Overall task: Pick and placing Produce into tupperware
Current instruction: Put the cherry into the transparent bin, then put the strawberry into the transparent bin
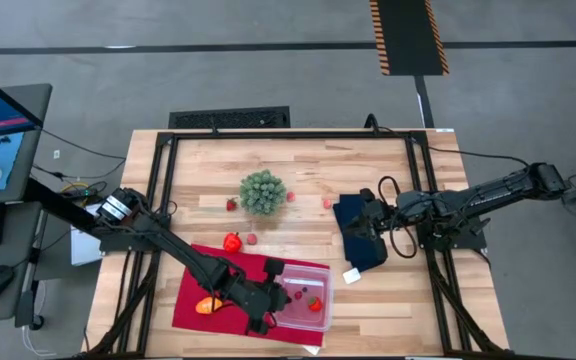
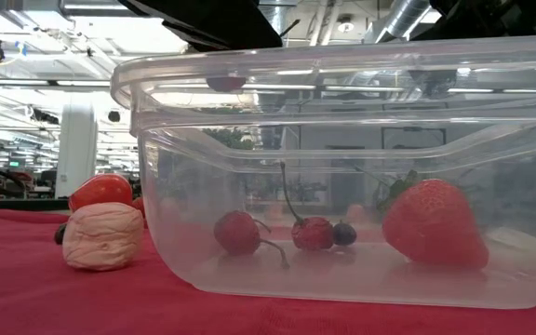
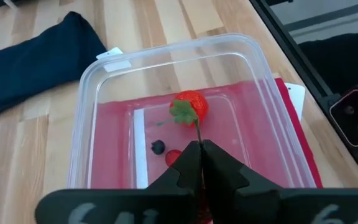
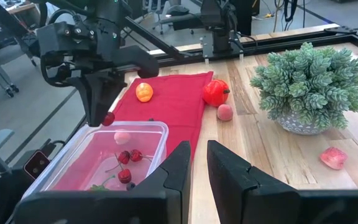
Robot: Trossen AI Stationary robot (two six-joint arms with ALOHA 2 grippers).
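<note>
While the left gripper (image 4: 107, 118) hangs over the near rim of the tupperware (image 1: 320, 272), its fingers are pinched together on a thin stem; a small red cherry (image 4: 108, 118) dangles at the tips in the right wrist view. In the left wrist view the stem rises between the closed fingertips (image 3: 191, 158), above the container's inside.

Tupperware sits on the red cloth (image 1: 193, 300), at the front edge of the table (image 1: 298, 165). Inside it: a strawberry (image 2: 434, 223) with green leaves, three cherries (image 2: 237, 233) on stems, a small dark blueberry (image 2: 344, 234).

Produce outside the container:
- orange oval piece (image 1: 207, 305) on the red cloth, beside the left arm
- red tomato-like piece (image 1: 232, 242) at the cloth's far edge
- pale pink wrinkled piece (image 2: 103, 236) on the cloth just beside the tupperware wall in the low view, a red piece (image 2: 100, 190) behind it
- small pink and red bits on bare wood around the green bushy ball (image 1: 263, 192)

Right gripper (image 4: 196, 163) is over the dark blue cloth (image 1: 361, 235), well apart from the container. Its fingers stand a narrow gap apart, nothing between them.
</note>
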